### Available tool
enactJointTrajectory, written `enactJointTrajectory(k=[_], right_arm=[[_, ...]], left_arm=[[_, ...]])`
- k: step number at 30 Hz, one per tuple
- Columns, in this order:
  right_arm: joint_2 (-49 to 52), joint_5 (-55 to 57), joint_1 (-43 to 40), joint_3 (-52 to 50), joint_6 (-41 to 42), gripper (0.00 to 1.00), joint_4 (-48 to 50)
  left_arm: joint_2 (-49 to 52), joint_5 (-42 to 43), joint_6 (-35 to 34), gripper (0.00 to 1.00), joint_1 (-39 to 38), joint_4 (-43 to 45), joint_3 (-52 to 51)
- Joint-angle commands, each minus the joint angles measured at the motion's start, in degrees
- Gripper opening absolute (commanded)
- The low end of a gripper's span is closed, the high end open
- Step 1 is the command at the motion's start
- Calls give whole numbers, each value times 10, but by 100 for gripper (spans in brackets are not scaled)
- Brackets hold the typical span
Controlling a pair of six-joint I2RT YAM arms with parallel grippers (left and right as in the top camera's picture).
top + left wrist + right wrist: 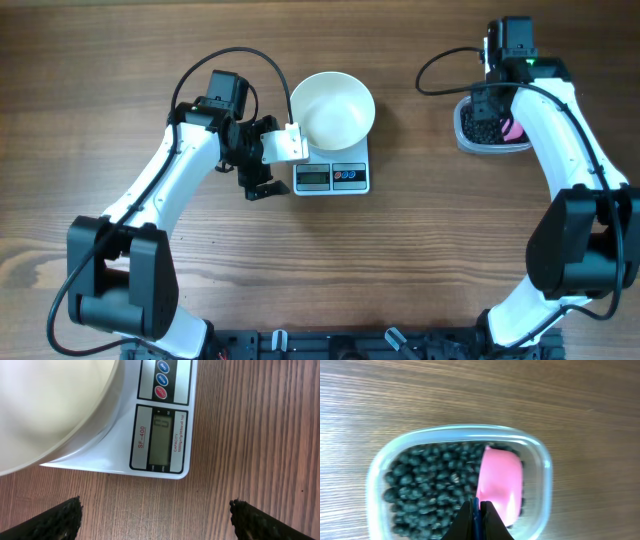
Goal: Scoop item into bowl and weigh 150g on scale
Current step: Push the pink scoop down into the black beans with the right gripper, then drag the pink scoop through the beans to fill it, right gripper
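Wood-grain counter (pixel 420 250) all round, brown planks running side to side, and nothing of the room beyond it shows. On the far right sits a clear tub (pixel 540 460), and that's where the item is: the black beans (pixel 425 485) fill it as a loose, glossy dark heap of small round pieces. A pink scoop (pixel 500 480) lies on them toward the tub's right side. The right gripper (pixel 477 510) hangs directly above, jaws pressed together, tips just at the near end of the scoop; whether they pinch its handle I cannot tell. Well apart, at the centre, the white scale (pixel 333 176) carries the white bowl (pixel 333 108), its inside showing plain white. The left gripper (pixel 155 522) is spread wide and holds nothing, low over bare wood just beside the scale's display (pixel 161 437) end. The reading is too faint to make out.
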Motion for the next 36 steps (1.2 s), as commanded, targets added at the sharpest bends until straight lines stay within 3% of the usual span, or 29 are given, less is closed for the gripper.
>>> enactJointTrajectory(k=[1, 6, 13, 20, 25, 36], right_arm=[[-2, -67, -9, -13, 37, 4, -3], [-2, -150, -45, -13, 38, 4, -2], [-2, -354, -135, -13, 39, 4, 0], [7, -354, -155, -18, 38, 4, 2], [22, -238, -155, -18, 64, 4, 21], [54, -466, -157, -18, 46, 4, 14]], left_arm=[[-4, 13, -5, 100, 0, 0, -4], [-4, 13, -5, 100, 0, 0, -4], [-4, 13, -5, 100, 0, 0, -4], [-4, 13, -5, 100, 0, 0, -4], [-4, 13, -5, 100, 0, 0, -4], [-4, 13, -5, 100, 0, 0, -4]])
